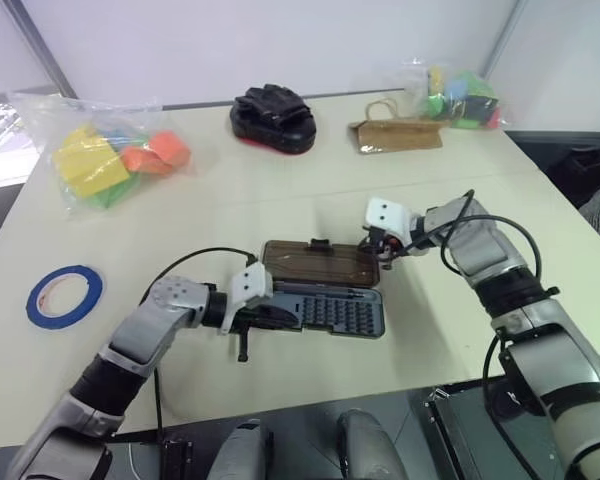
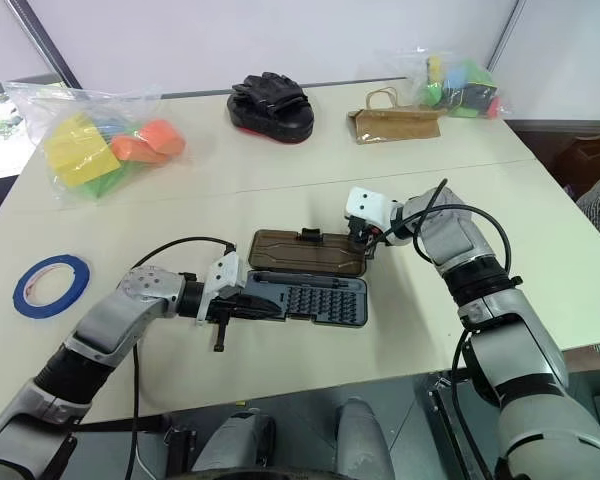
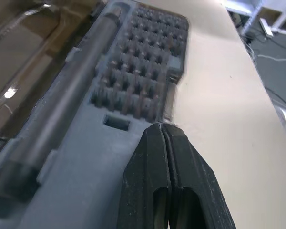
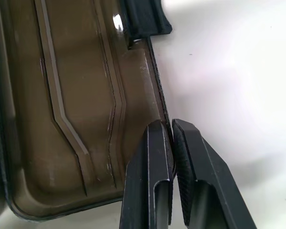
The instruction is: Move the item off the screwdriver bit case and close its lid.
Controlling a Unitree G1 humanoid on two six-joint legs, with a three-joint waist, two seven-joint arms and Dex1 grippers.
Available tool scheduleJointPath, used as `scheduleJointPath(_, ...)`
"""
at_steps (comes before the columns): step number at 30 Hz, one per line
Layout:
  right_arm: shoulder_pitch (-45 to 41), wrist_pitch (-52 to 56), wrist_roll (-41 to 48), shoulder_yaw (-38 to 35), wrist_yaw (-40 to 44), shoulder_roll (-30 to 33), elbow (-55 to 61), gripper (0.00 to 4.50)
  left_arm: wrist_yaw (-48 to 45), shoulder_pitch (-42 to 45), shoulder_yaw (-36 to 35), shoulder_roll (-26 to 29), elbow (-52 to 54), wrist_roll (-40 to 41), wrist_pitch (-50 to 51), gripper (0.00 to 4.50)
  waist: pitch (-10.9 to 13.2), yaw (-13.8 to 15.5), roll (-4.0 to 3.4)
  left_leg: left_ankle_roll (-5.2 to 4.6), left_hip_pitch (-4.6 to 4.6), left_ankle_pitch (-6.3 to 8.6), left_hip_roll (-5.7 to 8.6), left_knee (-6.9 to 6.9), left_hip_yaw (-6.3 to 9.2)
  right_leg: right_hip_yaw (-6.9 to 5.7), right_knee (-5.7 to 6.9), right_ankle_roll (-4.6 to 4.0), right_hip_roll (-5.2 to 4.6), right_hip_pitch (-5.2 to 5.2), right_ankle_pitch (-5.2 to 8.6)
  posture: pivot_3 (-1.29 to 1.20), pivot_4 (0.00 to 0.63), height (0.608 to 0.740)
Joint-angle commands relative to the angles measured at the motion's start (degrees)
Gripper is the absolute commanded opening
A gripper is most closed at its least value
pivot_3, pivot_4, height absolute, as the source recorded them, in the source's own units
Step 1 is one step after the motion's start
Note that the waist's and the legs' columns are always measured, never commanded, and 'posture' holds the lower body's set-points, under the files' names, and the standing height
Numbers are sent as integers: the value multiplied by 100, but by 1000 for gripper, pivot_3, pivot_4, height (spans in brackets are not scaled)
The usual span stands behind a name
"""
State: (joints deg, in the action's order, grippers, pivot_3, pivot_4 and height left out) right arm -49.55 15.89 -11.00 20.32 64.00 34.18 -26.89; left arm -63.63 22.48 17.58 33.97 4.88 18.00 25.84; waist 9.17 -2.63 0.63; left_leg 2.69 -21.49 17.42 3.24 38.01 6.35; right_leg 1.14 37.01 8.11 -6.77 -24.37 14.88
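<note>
Counts: one blue tape ring (image 1: 64, 295), one screwdriver bit case (image 1: 325, 311), one lid (image 1: 320, 263), two foam-block bags (image 1: 110, 152), one glove pile (image 1: 273, 117), one paper bag (image 1: 396, 133). You're seeing the ring lying far left on the tabletop (image 1: 450, 330), well apart from both grippers. Your right gripper (image 4: 171, 140) is pinching the open lid's edge. Your left gripper (image 3: 162, 143) is sitting fully closed, empty, over the case tray.
</note>
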Motion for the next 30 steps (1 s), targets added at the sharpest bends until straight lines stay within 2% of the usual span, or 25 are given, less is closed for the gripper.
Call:
scheduleJointPath(1,75,-654,-139,104,-202,-58,372,5,211,129,-310,-66,-47,102,250,0,0,-10,0,0,-1,0,0,0,-1,0,0,0,0,-3,0,0,150,740)
scheduleJointPath(6,268,-1200,-439,184,-338,106,707,5,294,179,-419,-148,-32,121,364,0,0,2,0,0,-3,0,0,-2,-2,2,2,0,0,-11,0,0,150,740)
scheduleJointPath(11,370,-1148,-430,97,-354,85,921,5,440,267,-674,-313,-36,323,597,0,1,11,0,0,-4,0,0,-2,-2,2,1,0,-1,-10,0,0,150,740)
scheduleJointPath(16,396,-1548,-693,129,-643,184,969,5,1225,795,-1636,-857,-389,987,1252,0,2,21,3,0,-8,0,1,3,-1,2,-1,0,-2,-10,0,0,150,740)
scheduleJointPath(20,433,-1729,-824,96,-809,232,1022,5,1809,1264,-2404,-1055,-833,1346,1557,0,2,8,3,1,-6,0,1,1,-1,2,0,0,-2,-11,0,0,150,740)
scheduleJointPath(23,482,-1874,-885,47,-955,263,1143,5,2009,1533,-2838,-928,-1210,1473,1628,0,3,4,4,2,-7,-1,2,3,1,0,-1,0,-2,-11,0,0,150,740)
scheduleJointPath(30,497,-2117,-1046,-102,-1371,363,1462,5,2239,1769,-3004,-669,-2209,1104,1156,0,3,29,5,5,-8,-2,4,3,1,0,-2,0,-5,-11,0,0,150,740)
